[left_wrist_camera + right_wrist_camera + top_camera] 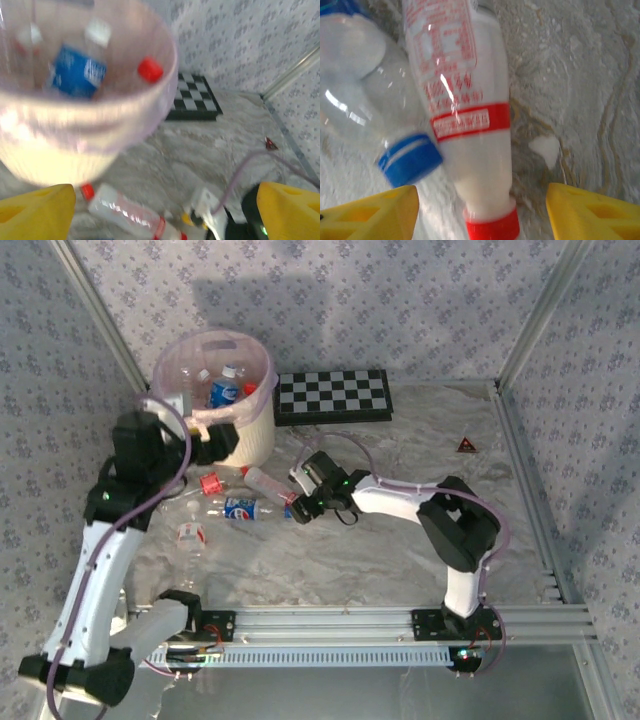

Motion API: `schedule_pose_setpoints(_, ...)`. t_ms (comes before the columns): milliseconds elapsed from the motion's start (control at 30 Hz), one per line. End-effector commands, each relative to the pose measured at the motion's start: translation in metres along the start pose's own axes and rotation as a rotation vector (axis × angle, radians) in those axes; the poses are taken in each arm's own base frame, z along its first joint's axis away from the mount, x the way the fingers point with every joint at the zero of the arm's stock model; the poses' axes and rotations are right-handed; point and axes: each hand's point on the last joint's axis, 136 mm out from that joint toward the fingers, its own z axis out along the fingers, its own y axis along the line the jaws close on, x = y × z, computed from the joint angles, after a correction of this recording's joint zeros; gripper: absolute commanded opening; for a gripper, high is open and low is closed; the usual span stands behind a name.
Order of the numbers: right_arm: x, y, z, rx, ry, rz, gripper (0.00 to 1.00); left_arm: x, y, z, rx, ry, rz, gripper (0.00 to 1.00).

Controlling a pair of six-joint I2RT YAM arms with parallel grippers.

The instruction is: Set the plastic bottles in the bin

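Note:
The bin [262,425] stands at the back left, a cream bucket with a pink liner; a blue-label bottle [224,392] and other bottles lie inside. My left gripper [214,440] hovers at its front wall, and its yellow fingers [37,212] stand wide apart with nothing between them. On the table a red-label bottle [470,150] lies with its red cap [492,227] between my right gripper's [481,200] fingers, which are apart from it. A blue-capped bottle [410,157] lies beside it. In the top view my right gripper [300,503] sits at these two bottles [247,508].
A black-and-white chequered board [333,395] lies right of the bin. Another clear bottle [190,533] and a red-capped one [211,483] lie by the left arm. A small red triangle [466,444] sits at the far right. Aluminium frame rails edge the table.

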Motion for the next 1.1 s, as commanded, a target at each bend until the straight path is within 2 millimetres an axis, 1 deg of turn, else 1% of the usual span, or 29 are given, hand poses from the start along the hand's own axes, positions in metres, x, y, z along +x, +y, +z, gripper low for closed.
schedule_pose_setpoints(0, -0.019, -0.001, 0.011, -0.009, -0.024, 0.031, 0.68, 0.034, 0.003, -0.002, 0.038, 0.032, -0.125, 0.92)
schedule_pose_setpoints(100, -0.02, -0.001, 0.025, -0.014, -0.011, 0.046, 0.68, 0.069, 0.02, 0.003, 0.004, 0.088, -0.178, 0.92)
schedule_pose_setpoints(267, -0.017, -0.006, 0.042, -0.007, 0.016, 0.066, 0.69, 0.113, 0.042, 0.016, -0.034, 0.151, -0.255, 0.92)
schedule_pose_setpoints(333, -0.014, -0.01, 0.044, -0.002, 0.023, 0.08, 0.68, 0.127, 0.051, 0.022, -0.055, 0.163, -0.277, 0.91)
schedule_pose_setpoints(367, -0.014, -0.011, 0.045, 0.0, 0.026, 0.087, 0.64, 0.133, 0.054, 0.024, -0.059, 0.165, -0.291, 0.9)
schedule_pose_setpoints(433, -0.012, -0.015, 0.043, 0.004, 0.03, 0.094, 0.6, 0.139, 0.057, 0.03, -0.053, 0.164, -0.318, 0.9)
schedule_pose_setpoints(533, -0.009, -0.021, 0.037, 0.011, 0.032, 0.101, 0.5, 0.139, 0.055, 0.035, -0.036, 0.161, -0.337, 0.89)
schedule_pose_setpoints(600, -0.009, -0.024, 0.029, 0.016, 0.025, 0.109, 0.44, 0.133, 0.053, 0.034, -0.038, 0.158, -0.346, 0.89)
schedule_pose_setpoints(733, -0.007, -0.024, 0.008, 0.032, 0.016, 0.087, 0.41, 0.115, 0.043, 0.03, -0.02, 0.135, -0.37, 0.88)
schedule_pose_setpoints(800, -0.005, -0.027, -0.006, 0.047, 0.009, 0.079, 0.36, 0.108, 0.037, 0.029, -0.001, 0.12, -0.382, 0.87)
schedule_pose_setpoints(867, -0.003, -0.03, -0.022, 0.061, 0.0, 0.082, 0.35, 0.104, 0.031, 0.03, 0.022, 0.112, -0.396, 0.87)
schedule_pose_setpoints(900, 0.007, -0.032, -0.028, 0.072, 0.014, 0.088, 0.35, 0.103, 0.026, 0.031, 0.047, 0.109, -0.407, 0.87)
schedule_pose_setpoints(967, 0.012, -0.033, -0.045, 0.082, -0.006, 0.097, 0.34, 0.099, 0.012, 0.036, 0.116, 0.106, -0.433, 0.87)
schedule_pose_setpoints(1067, 0.016, -0.026, -0.072, 0.053, -0.087, 0.116, 0.33, 0.089, -0.012, 0.042, 0.221, 0.097, -0.459, 0.93)
